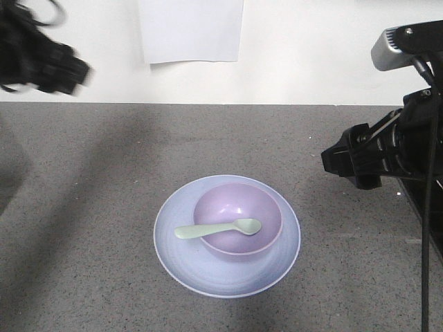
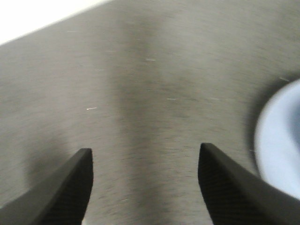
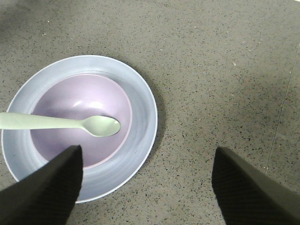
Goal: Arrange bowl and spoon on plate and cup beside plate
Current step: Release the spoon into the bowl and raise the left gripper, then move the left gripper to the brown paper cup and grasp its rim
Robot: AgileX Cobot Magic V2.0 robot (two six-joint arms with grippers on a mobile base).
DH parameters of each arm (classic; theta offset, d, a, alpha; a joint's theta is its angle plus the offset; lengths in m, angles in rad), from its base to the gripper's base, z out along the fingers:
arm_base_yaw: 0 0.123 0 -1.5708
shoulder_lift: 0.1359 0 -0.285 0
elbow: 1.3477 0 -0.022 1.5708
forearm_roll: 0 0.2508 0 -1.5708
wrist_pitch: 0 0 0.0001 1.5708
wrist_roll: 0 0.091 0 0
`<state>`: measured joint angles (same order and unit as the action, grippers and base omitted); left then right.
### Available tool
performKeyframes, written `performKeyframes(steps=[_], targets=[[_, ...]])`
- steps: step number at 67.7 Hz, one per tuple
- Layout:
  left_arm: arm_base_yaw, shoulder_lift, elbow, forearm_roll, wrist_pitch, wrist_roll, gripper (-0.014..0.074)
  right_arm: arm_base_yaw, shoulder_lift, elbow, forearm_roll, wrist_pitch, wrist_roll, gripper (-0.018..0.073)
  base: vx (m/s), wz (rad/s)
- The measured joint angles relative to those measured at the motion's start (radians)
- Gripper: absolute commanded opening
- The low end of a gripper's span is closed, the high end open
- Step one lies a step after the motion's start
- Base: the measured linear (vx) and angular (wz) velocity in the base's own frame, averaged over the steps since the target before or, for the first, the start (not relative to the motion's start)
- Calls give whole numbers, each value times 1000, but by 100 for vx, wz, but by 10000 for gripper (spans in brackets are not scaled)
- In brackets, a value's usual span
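The pale blue plate point(image 1: 181, 257) lies in the middle of the grey table. The lavender bowl point(image 1: 239, 207) stands on it, toward the back. The mint-green spoon point(image 1: 218, 229) rests across the bowl, scoop inside and handle over the left rim. My right gripper point(image 1: 340, 160) hovers right of the plate. In the right wrist view it point(image 3: 147, 151) is open and empty, above the plate's point(image 3: 143, 110) right edge, with bowl point(image 3: 77, 96) and spoon point(image 3: 101, 125) in sight. My left gripper point(image 1: 66, 68) is raised at far left. Its wrist view shows it point(image 2: 145, 152) open over bare table. The cup is out of view.
A white sheet point(image 1: 191, 29) hangs on the wall behind the table. The left wrist view is blurred and catches the plate's edge point(image 2: 281, 140) at its right side. A cable point(image 1: 426, 277) hangs from the right arm at the far right.
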<state>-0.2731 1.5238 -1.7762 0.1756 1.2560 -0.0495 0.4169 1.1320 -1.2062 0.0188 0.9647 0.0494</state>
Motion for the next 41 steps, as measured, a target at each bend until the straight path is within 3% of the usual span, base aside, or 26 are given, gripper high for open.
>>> performKeyframes(steps=[22, 30, 41], targets=[[295, -107, 36, 39, 8, -9, 470, 0, 0, 0, 0, 1, 0, 559, 0, 0], [375, -107, 115, 41, 9, -11, 470, 0, 0, 0, 0, 1, 0, 559, 0, 0], [439, -105, 222, 39, 9, -36, 470, 0, 0, 0, 0, 2, 0, 559, 0, 0]])
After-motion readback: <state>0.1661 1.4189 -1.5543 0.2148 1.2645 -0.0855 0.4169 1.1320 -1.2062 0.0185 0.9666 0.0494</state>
